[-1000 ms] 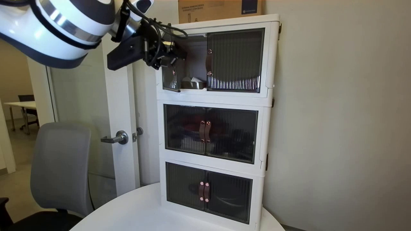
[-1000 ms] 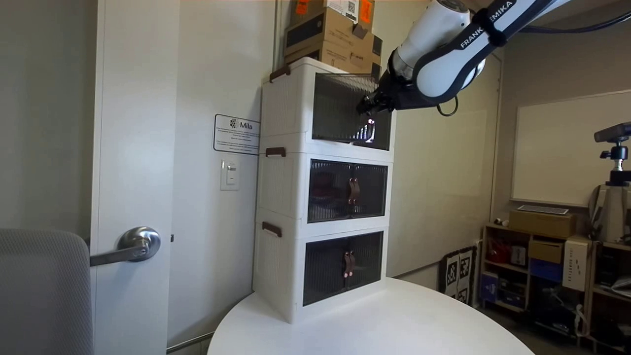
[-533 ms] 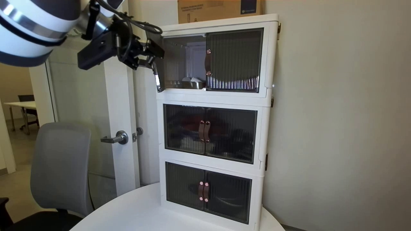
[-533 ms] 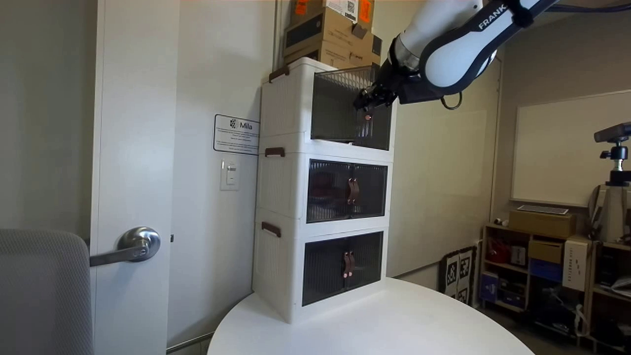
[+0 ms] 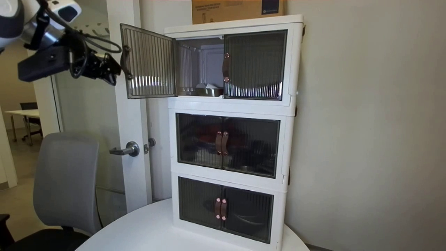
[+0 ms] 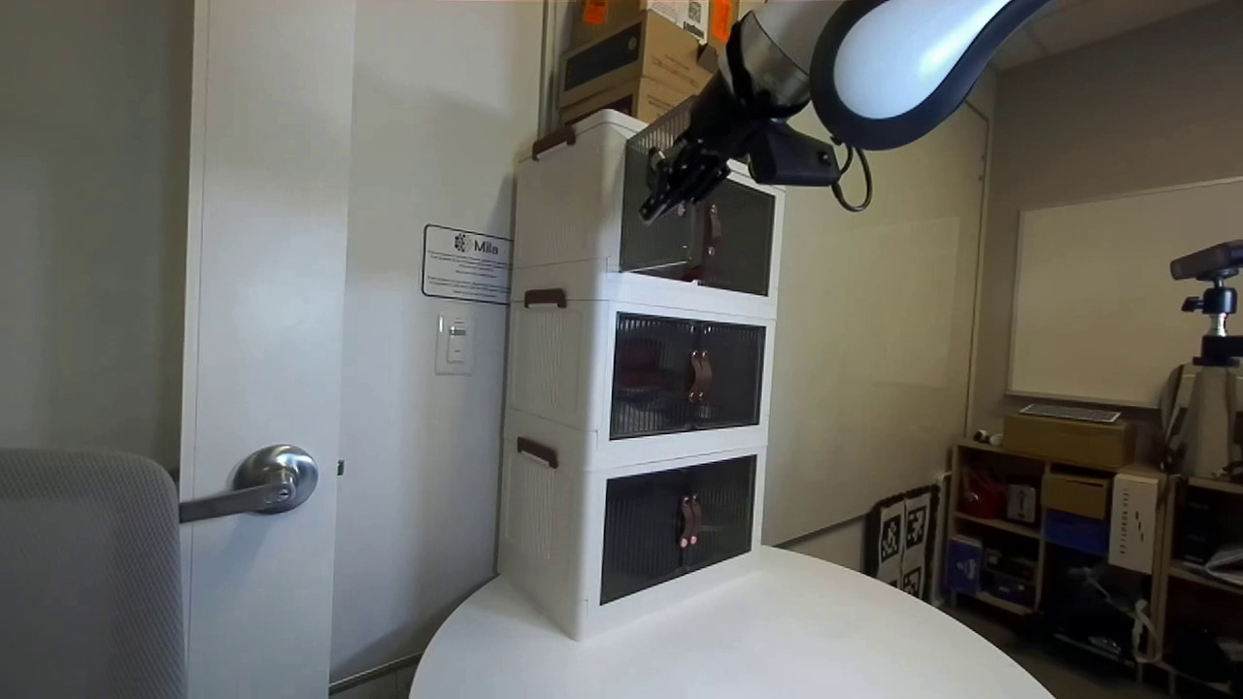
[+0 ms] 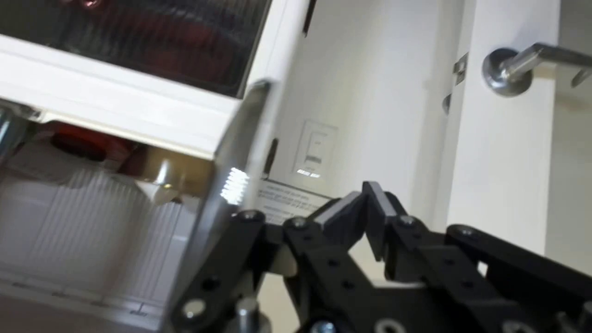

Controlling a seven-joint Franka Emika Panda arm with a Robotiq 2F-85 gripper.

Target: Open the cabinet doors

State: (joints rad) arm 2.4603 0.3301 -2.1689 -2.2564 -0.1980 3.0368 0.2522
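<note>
The white three-tier cabinet has two dark smoked doors on its top compartment. The left door is swung far out to the left; the wrist view shows it nearly edge-on. Its brown handle is by the free edge. The right door is closed, and also shows in an exterior view. My gripper is beside the open door's free edge, near its handle; I cannot tell whether they touch. In the wrist view the fingertips meet with nothing between them. The gripper also shows in an exterior view.
The compartment holds a metal container. The two lower tiers' door pairs are closed. Cardboard boxes sit on top. The cabinet stands on a round white table. A room door with a lever handle and a grey chair are at left.
The left door has swung from partly open to wide open, toward the left in an exterior view. My gripper has moved left and out from the cabinet front. The right door has stayed closed.
</note>
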